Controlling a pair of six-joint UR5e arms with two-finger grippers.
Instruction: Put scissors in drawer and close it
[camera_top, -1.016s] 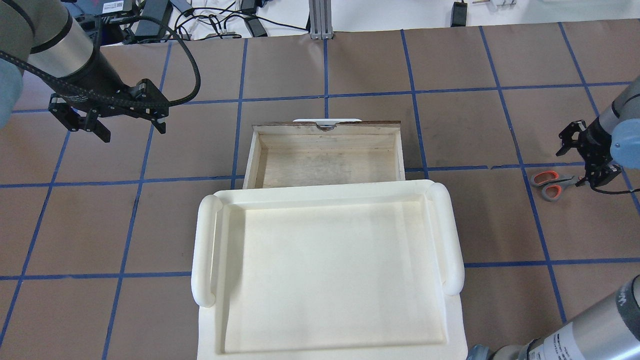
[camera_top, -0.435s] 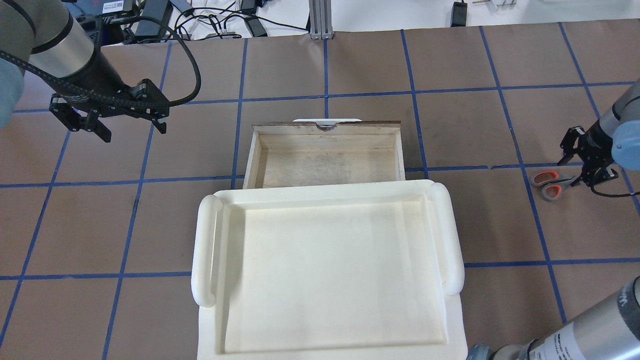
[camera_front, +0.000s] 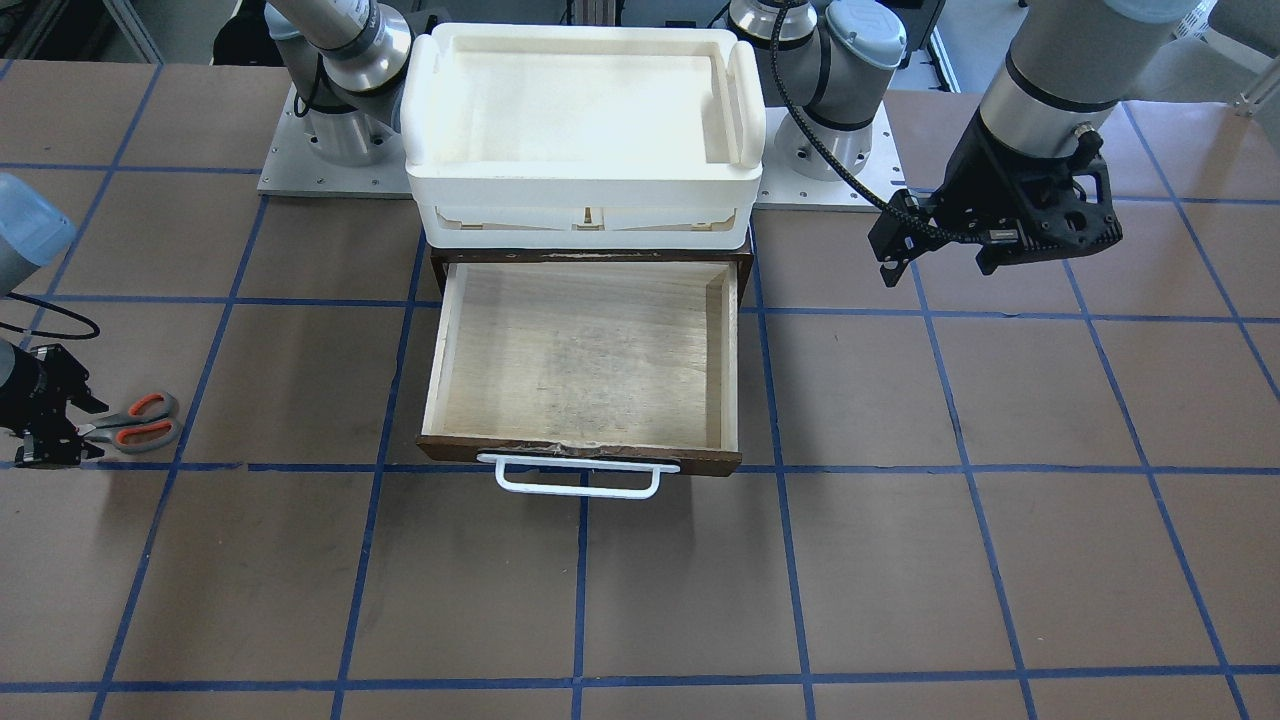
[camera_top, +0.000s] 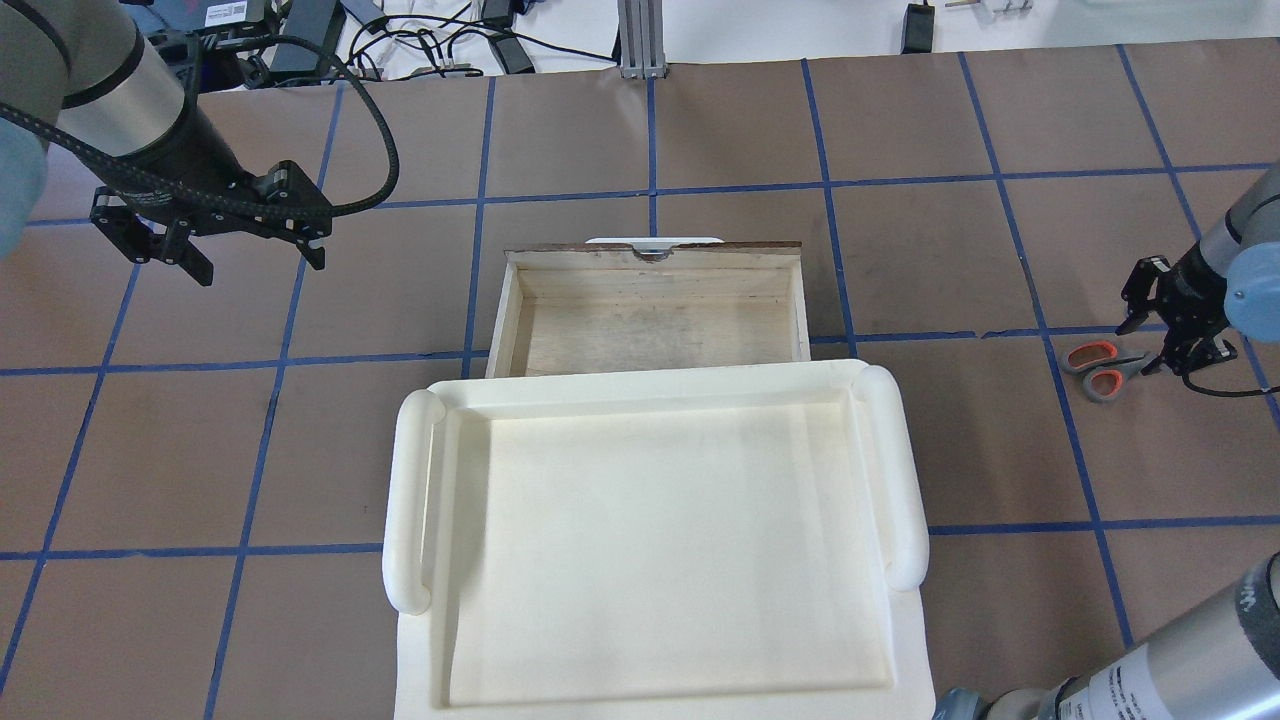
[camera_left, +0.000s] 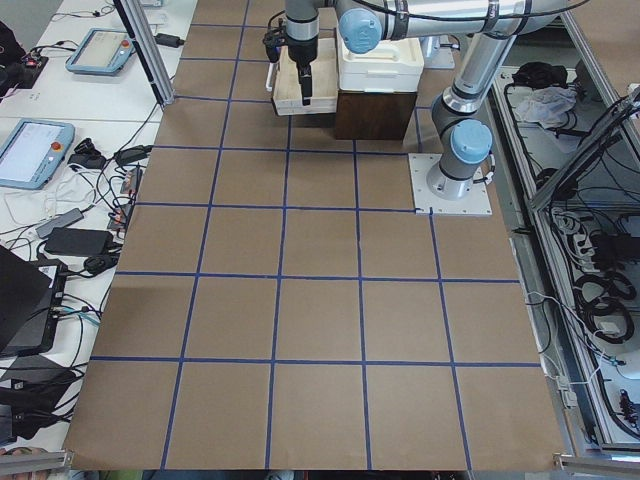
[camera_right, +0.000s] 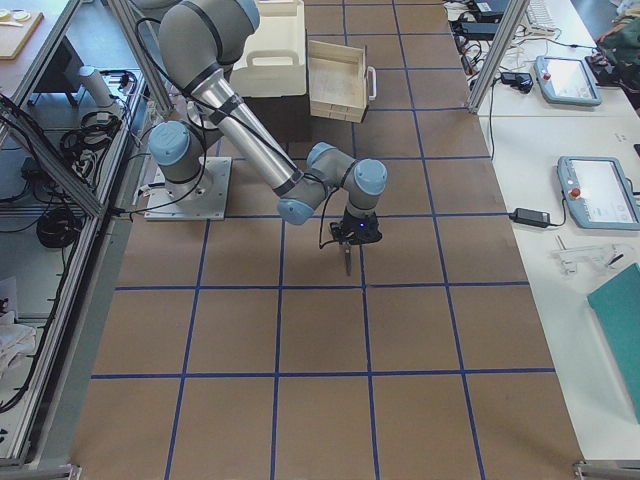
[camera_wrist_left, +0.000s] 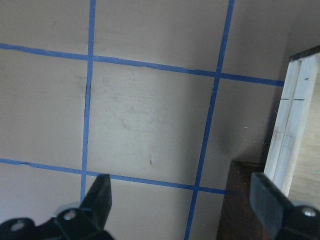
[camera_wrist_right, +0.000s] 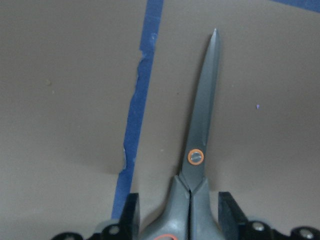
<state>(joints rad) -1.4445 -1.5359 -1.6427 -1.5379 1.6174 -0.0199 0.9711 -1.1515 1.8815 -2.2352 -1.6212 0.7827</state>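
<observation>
The scissors (camera_top: 1100, 368) lie flat on the table at the far right, grey handles with orange-red inside; they also show in the front view (camera_front: 145, 420). My right gripper (camera_top: 1152, 350) is low over them and open. In the right wrist view its fingers (camera_wrist_right: 131, 215) stand on either side of the scissors (camera_wrist_right: 202, 125) just behind the pivot screw. The drawer (camera_top: 650, 330) is pulled open, its pale wood floor bare and its white handle (camera_front: 578, 480) on the far side. My left gripper (camera_top: 258, 265) hangs open and empty, left of the drawer.
A large white tray (camera_top: 650, 540) sits on top of the dark cabinet above the drawer, near my base. Blue tape lines grid the brown table. The drawer's side wall (camera_wrist_left: 295, 115) shows at the right of the left wrist view.
My right gripper has come down closer over the scissors, which have stayed put. My left gripper has hardly moved.
</observation>
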